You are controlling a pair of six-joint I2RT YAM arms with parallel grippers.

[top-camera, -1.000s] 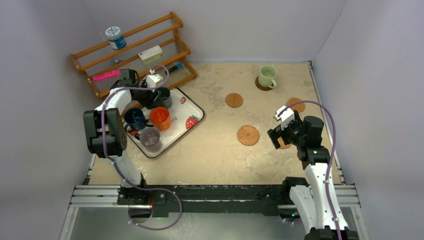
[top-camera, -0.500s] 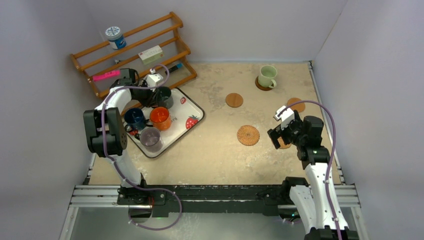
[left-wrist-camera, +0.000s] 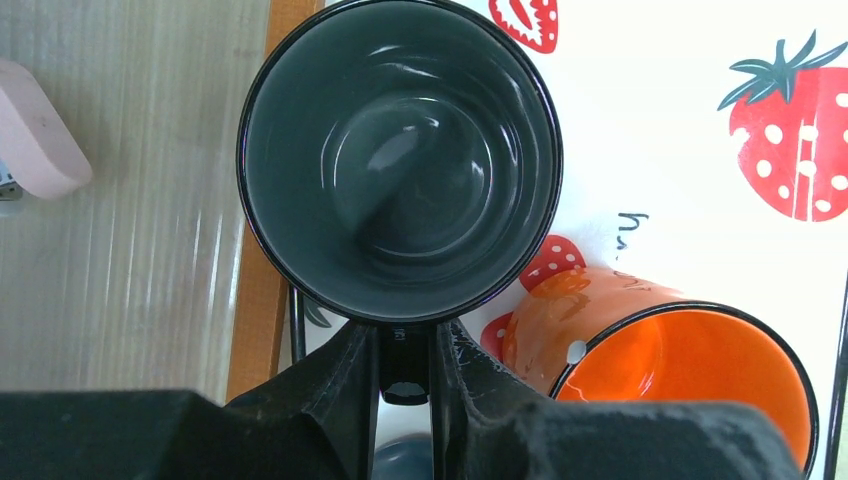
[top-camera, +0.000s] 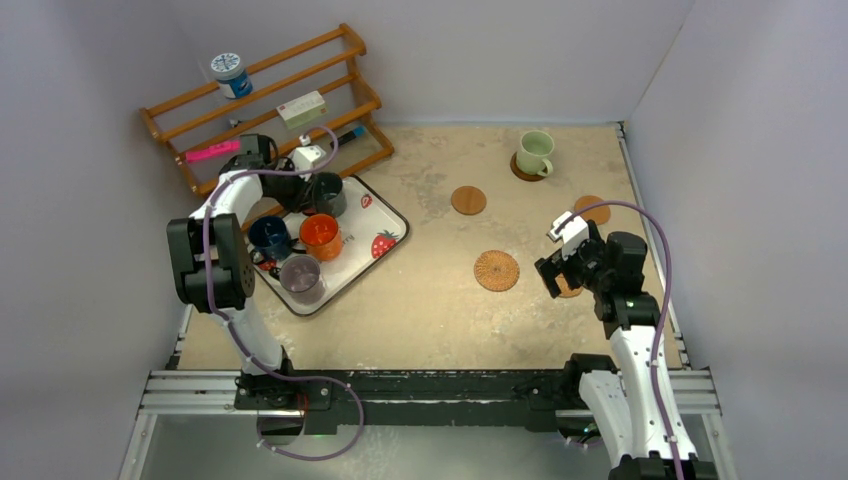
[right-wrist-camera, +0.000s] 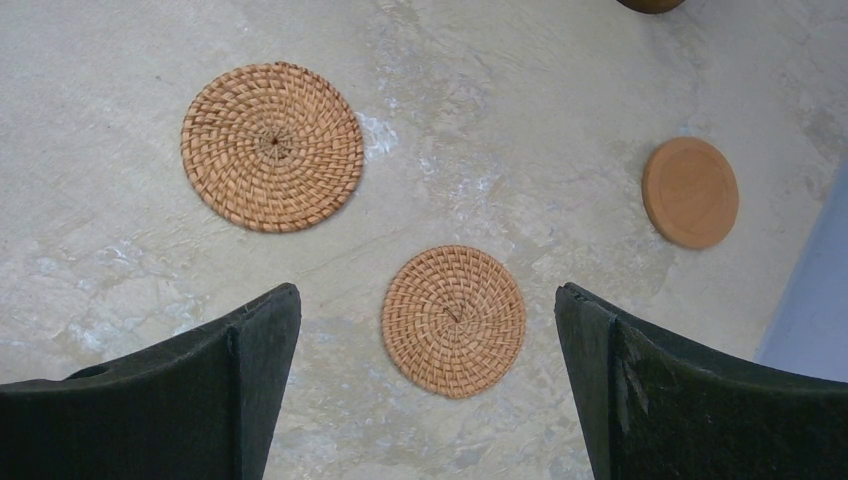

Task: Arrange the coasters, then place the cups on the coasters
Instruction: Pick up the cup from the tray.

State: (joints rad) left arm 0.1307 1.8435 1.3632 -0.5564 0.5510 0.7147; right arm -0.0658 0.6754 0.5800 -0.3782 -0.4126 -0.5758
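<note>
Clamping the handle of the glossy dark grey-green cup, the left gripper has its fingers together at the rear edge of the white strawberry-print tray. The orange cup, blue cup and purple cup share the tray. The right gripper hangs with fingers wide apart above the small woven coaster. The large woven coaster and smooth wooden coaster lie nearby on the mottled beige table.

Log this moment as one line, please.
left fingers: shut on dark grey-green cup handle | right fingers: open over small woven coaster

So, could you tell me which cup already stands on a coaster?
The pale green cup, alone at the far side; the other four sit on the strawberry tray.
</note>
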